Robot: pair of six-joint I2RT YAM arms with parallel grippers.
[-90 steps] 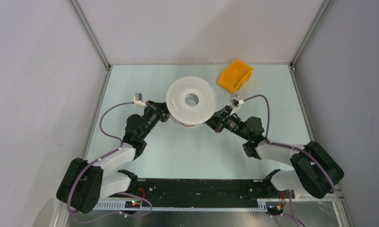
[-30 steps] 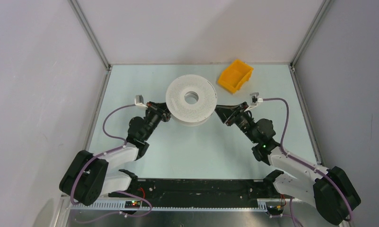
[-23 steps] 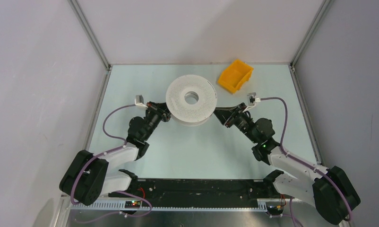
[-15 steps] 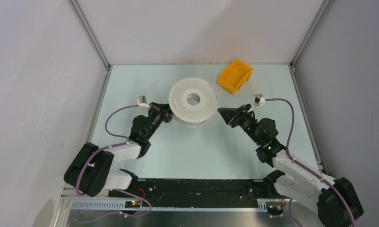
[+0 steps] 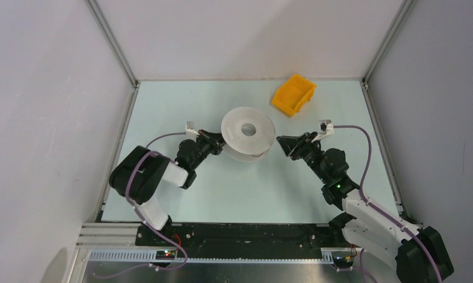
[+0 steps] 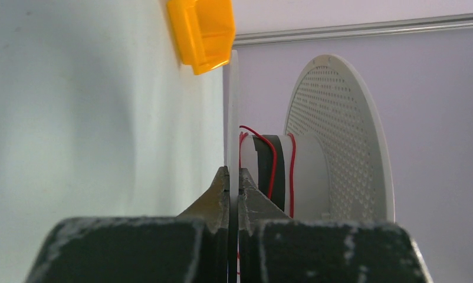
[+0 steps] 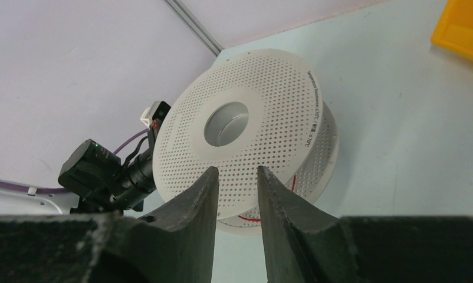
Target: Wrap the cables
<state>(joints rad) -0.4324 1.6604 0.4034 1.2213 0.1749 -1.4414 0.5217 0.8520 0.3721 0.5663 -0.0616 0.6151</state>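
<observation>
The right claw (image 7: 237, 170) had its jaws a little apart, holding nothing, just beside a white round plastic spool (image 5: 248, 131). The left claw (image 6: 234, 171) pinched the spool's thin rim. Thin red wire (image 6: 273, 165) sat wound round its middle, above mid-table (image 5: 181, 106).

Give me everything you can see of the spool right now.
The spool is white plastic: two round perforated flanges with a wide central hole, joined by a hub wearing a dark band. A few loose turns of thin red wire sit on the hub. It is held hole-up above the table, blurred in the top view. The left pincer is shut on its lower flange's rim; the right pincer stands open, just clear.
</observation>
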